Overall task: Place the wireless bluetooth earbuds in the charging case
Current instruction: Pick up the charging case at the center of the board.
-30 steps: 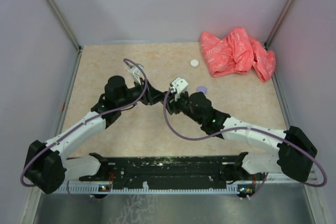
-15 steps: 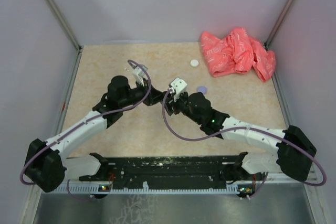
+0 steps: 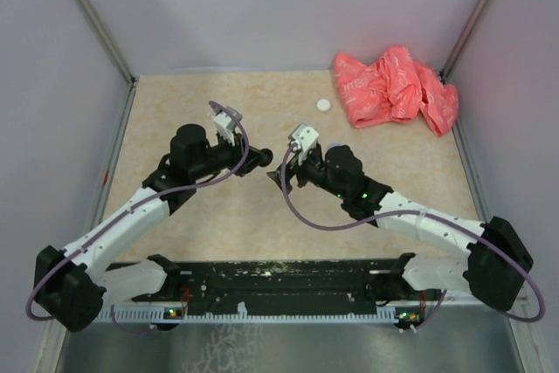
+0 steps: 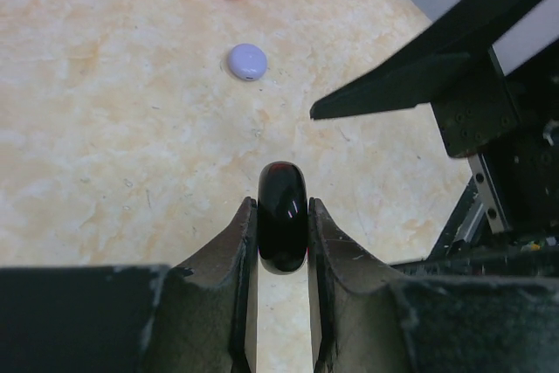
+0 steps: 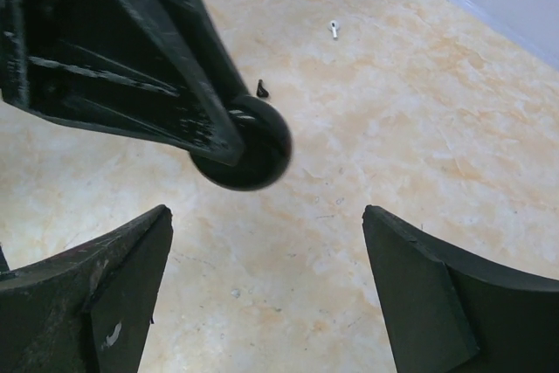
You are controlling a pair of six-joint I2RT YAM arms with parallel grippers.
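so the black round case (image 5: 256, 148) is pinched edge-on in the left gripper (image 4: 281, 220), the right gripper (image 5: 266, 224) is spread wide near that case, and a black earbud (image 5: 261, 87) and a white earbud (image 5: 333, 29) are left lying on the table (image 5: 437, 128) beyond it

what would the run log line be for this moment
left gripper: shut on black case | right gripper: open, facing it | black earbud, white earbud: loose on table
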